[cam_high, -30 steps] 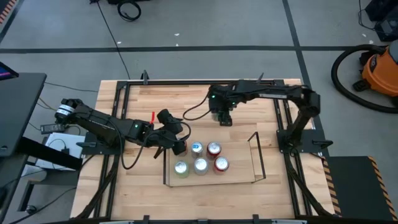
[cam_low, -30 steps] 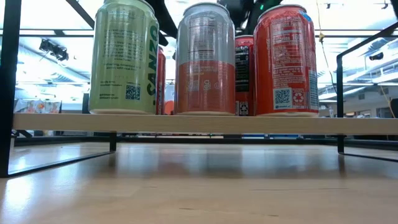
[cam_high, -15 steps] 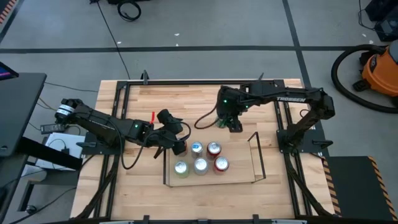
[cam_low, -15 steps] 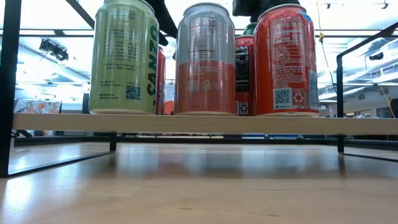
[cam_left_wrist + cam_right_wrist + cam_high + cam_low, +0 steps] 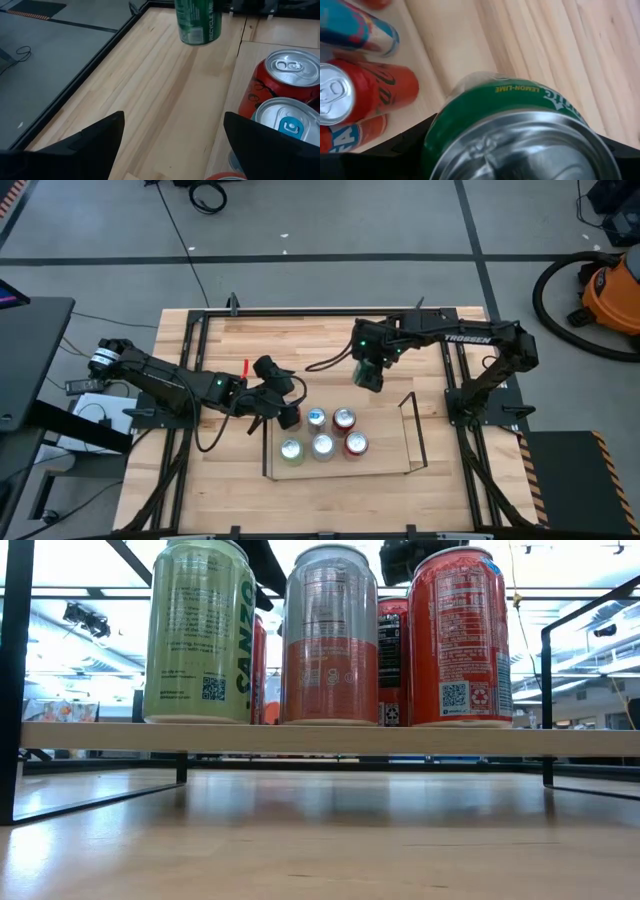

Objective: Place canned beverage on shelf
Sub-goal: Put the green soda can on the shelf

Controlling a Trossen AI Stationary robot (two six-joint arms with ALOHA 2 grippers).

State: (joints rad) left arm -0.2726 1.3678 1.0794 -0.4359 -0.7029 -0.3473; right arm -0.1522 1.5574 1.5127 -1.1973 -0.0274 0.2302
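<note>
The right hand point(image 5: 367, 372) reached in over the counter point(image 5: 300, 340), fingers clamped on a green can point(image 5: 198, 21) held clear above the wood just behind the shelf point(image 5: 412, 435). The left hand point(image 5: 283, 408) waited at the shelf's left end, fingers spread and empty.

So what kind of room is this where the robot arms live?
Probably a robot lab or workshop. The wooden table stands on a bare grey floor with loose cables, and an orange shop vacuum sits in the corner. The low view shows a big open room with ceiling lights behind the cans.
</note>
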